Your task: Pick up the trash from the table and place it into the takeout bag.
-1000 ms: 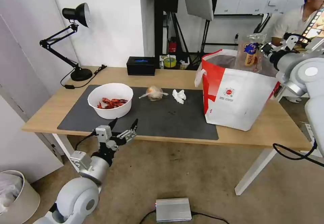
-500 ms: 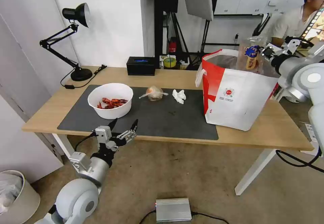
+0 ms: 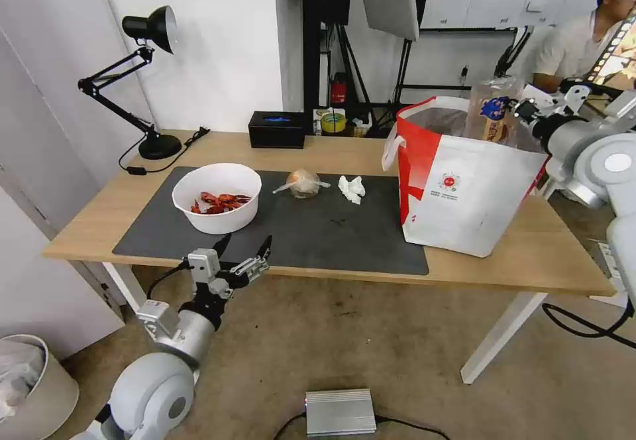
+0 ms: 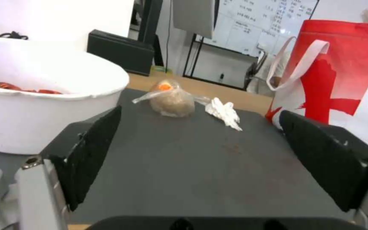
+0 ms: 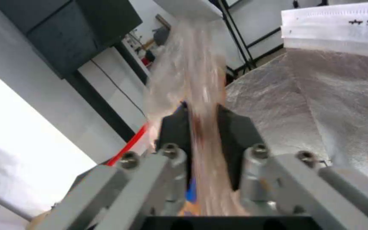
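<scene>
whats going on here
The right gripper holds a clear plastic package over the open top of the takeout bag. The left gripper hangs open at the table's near edge. On the mat lie a bowl of crayfish shells, a knotted bag and a crumpled tissue.

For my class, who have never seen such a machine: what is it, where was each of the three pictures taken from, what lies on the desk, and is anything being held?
It is a two-armed robot. One picture comes from its head, the others from cameras on its wrists. On the table lie a white bowl of crayfish shells, a small knotted bag and a crumpled tissue; the takeout bag stands to the right. The right gripper pinches a clear plastic packet above the bag's opening. The left gripper hangs open near the table's front edge, holding nothing.
</scene>
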You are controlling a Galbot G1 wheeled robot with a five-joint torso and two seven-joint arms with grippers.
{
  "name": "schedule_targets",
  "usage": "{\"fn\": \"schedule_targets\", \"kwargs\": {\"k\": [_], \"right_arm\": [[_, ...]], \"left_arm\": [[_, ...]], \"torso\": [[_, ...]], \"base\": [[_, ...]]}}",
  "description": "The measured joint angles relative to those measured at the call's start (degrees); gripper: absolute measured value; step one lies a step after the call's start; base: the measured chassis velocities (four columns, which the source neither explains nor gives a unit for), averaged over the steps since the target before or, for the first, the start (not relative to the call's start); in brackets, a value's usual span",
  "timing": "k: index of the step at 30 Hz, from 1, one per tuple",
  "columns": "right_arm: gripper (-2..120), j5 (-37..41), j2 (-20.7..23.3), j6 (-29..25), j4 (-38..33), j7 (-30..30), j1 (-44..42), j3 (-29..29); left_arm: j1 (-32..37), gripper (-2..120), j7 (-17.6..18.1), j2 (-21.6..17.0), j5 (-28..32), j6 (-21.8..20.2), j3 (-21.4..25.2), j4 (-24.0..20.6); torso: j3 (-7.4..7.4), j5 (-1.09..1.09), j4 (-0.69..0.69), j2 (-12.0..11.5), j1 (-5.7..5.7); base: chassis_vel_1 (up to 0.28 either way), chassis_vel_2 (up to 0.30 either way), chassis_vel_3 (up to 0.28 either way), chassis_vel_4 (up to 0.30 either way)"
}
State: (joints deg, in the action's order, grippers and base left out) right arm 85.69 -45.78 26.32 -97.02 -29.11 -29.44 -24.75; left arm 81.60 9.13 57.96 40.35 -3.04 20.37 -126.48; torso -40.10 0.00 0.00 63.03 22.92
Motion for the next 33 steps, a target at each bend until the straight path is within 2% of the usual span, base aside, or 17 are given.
{"fn": "schedule_targets", "kwargs": {"k": [3,4,6,9,12,13,16,18,20,26,28,32,33], "right_arm": [[33,0.17,0.10,0.06,-0.16,-0.01,0.00,-0.03],[33,0.17,0.10,0.06,-0.16,-0.01,0.00,-0.03],[44,0.27,0.11,0.09,-0.27,-0.03,0.01,-0.03],[49,0.32,0.11,0.11,-0.35,-0.03,0.01,-0.03],[65,1.06,0.27,0.15,-0.62,0.07,0.02,-0.03],[65,1.06,0.27,0.15,-0.62,0.07,0.02,-0.03],[80,2.29,0.42,0.16,-1.83,0.41,0.01,-0.36],[83,2.64,0.48,0.16,-2.39,0.60,-0.08,-0.50],[94,3.54,0.86,0.07,-4.66,2.15,-0.87,-0.87],[100,3.45,2.20,-1.11,-9.41,7.90,-3.73,-1.51],[100,-0.19,3.94,-1.94,-14.05,13.37,-8.42,-2.14],[100,-4.50,5.33,-3.06,-17.90,17.51,-13.60,-3.10],[100,-8.87,6.27,-4.28,-21.05,19.85,-17.92,-4.10]], "left_arm": [[-0.02,100,0.00,-0.12,0.00,-0.01,0.13,-0.13],[-0.02,100,0.00,-0.12,0.00,-0.01,0.13,-0.13],[0.01,100,0.00,-0.19,0.02,-0.03,0.35,-0.25],[0.03,100,0.00,-0.19,0.02,-0.04,0.45,-0.30],[0.25,100,0.00,-0.04,0.03,-0.07,0.77,-0.50],[0.25,100,0.00,-0.04,0.03,-0.07,0.77,-0.50],[1.01,100,-0.05,0.07,0.02,-0.08,1.64,-1.00],[1.12,100,-0.10,0.07,0.02,-0.08,1.83,-1.07],[1.34,100,-0.28,0.11,0.02,0.13,2.36,-1.28],[1.61,100,-0.64,0.24,-0.53,0.64,3.22,-1.33],[2.11,100,-1.52,0.37,-1.55,1.16,4.13,-1.40],[2.40,100,-2.28,0.47,-2.63,1.89,4.66,-1.40],[2.52,100,-2.93,0.55,-3.38,2.66,4.87,-1.21]], "torso": [[0.00,0.00,0.00,0.00,0.00],[0.00,0.00,0.00,0.00,0.00],[0.00,0.00,0.00,0.00,0.00],[0.00,0.00,0.00,-0.01,0.00],[0.00,0.00,0.00,0.00,0.00],[0.00,0.00,0.00,0.00,0.00],[0.00,0.00,0.00,0.00,0.00],[0.00,0.00,0.00,0.00,0.00],[0.00,0.00,0.00,0.00,0.00],[0.00,0.00,0.00,0.00,0.00],[0.00,0.00,0.01,0.00,0.00],[0.00,0.00,0.00,0.00,0.00],[0.00,0.02,-0.01,0.00,0.00]], "base": [[0.000,0.000,0.000,0.000],[0.000,0.000,0.000,0.000],[0.000,0.000,0.000,0.000],[0.000,0.000,0.000,0.000],[0.000,0.000,0.000,0.000],[0.000,0.000,0.000,0.000],[0.000,0.000,0.000,0.000],[0.000,0.000,0.000,0.000],[0.000,0.000,0.000,0.000],[0.000,0.000,0.000,0.000],[0.000,0.000,0.000,0.000],[0.000,0.000,0.000,0.000],[0.000,0.000,0.000,0.000]]}}
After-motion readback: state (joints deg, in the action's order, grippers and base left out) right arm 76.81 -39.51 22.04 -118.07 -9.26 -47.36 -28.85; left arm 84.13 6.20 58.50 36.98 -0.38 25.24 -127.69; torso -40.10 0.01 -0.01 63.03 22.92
